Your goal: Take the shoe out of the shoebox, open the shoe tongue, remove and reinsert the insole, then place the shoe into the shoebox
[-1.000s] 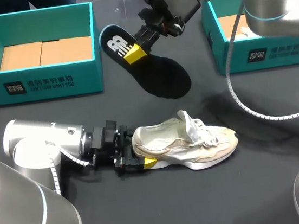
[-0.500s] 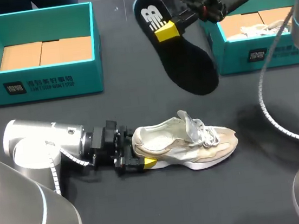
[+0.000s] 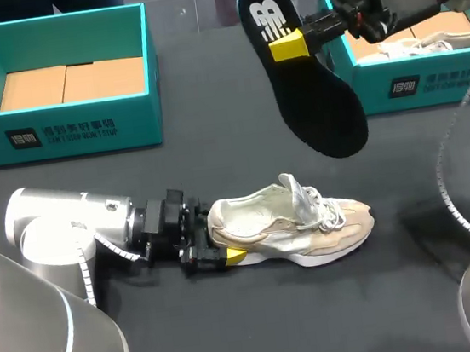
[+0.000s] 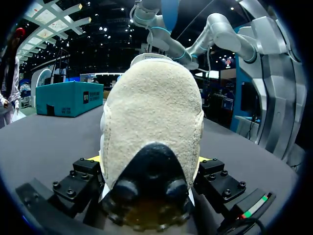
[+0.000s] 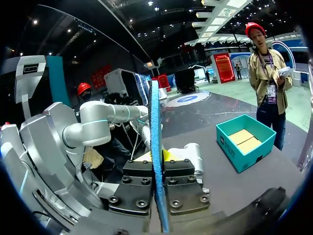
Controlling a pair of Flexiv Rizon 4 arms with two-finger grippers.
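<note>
Head view: white-logoed insole (image 3: 321,105) in right hand (image 3: 289,46)

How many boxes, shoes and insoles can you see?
Teal shoeboxes: 2 (left, right)
Shoes: 2 (one lying out in the open, one inside the right box)
Black insole: 1
Total: 5

Plain dark grey table (image 3: 262,327)

Overhead head view; wrist views hug shoe (image 4: 151,127), insole (image 5: 156,161).
</note>
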